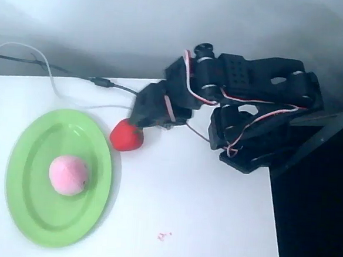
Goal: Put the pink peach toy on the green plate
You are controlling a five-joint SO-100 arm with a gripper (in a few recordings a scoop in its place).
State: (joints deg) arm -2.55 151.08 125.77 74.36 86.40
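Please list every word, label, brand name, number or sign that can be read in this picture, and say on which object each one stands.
There is no readable text in the overhead view.
The green plate, the pink peach toy lying on it, the red strawberry toy and the black arm carry no visible print.
A small reddish mark on the white table is too small and blurred to read as a sign.

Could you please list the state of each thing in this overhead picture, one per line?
Peach: lying on the plate, near its middle, free of the arm.
Plate: flat on the table, holding the peach.
Strawberry: on the table beside the plate's rim, right at the gripper.
Gripper: low at the strawberry; fingers hidden, open or shut unclear.
Cable: slack across the table.
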